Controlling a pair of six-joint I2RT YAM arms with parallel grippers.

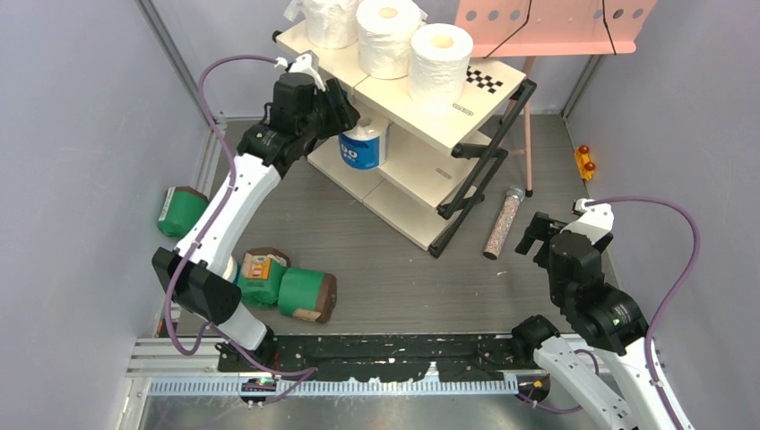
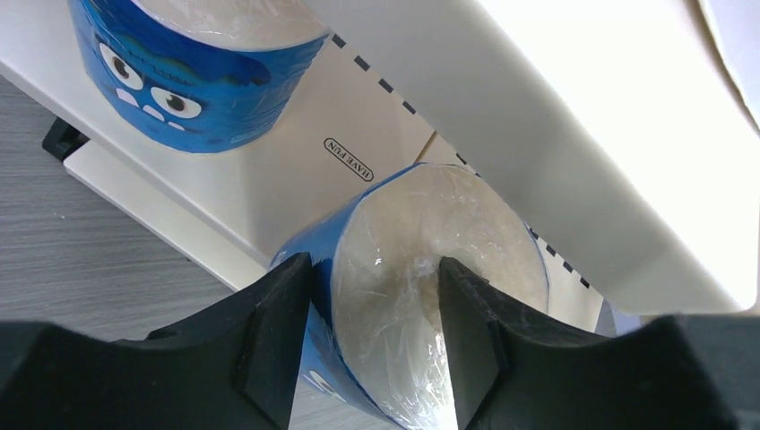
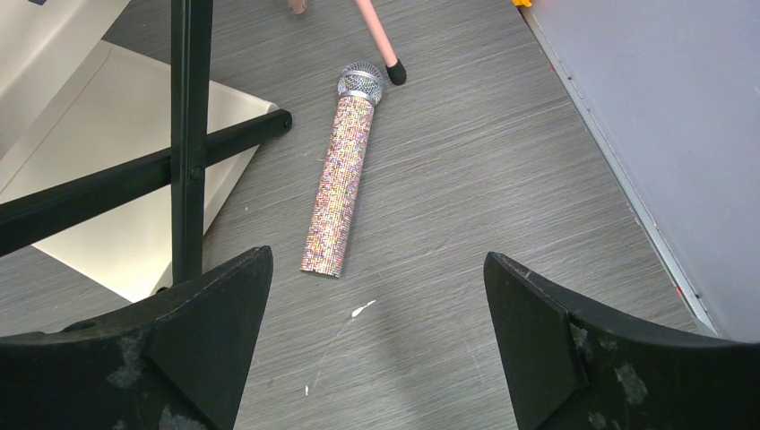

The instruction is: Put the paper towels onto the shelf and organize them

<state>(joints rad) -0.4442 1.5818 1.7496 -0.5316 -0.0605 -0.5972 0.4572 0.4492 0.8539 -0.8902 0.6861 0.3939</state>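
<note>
The shelf (image 1: 466, 112) stands at the back with three white rolls (image 1: 387, 36) upright on its top board. A blue-wrapped roll (image 1: 365, 143) stands on the middle board; it shows in the left wrist view (image 2: 197, 76). My left gripper (image 1: 343, 106) is at the middle tier, part open on a second blue roll (image 2: 430, 269), one finger in the core and one outside (image 2: 372, 269). This roll shows just below the gripper in the top view. Three green rolls (image 1: 182, 210) (image 1: 263, 276) (image 1: 307, 294) lie on the floor at the left. My right gripper (image 1: 538, 235) (image 3: 376, 296) is open and empty above the floor.
A thin speckled tube (image 1: 504, 222) (image 3: 342, 175) lies on the floor just beyond my right gripper, beside the shelf's black frame (image 3: 184, 134). A pink perforated music stand (image 1: 547, 22) stands behind the shelf. A small orange object (image 1: 584, 161) sits by the right wall.
</note>
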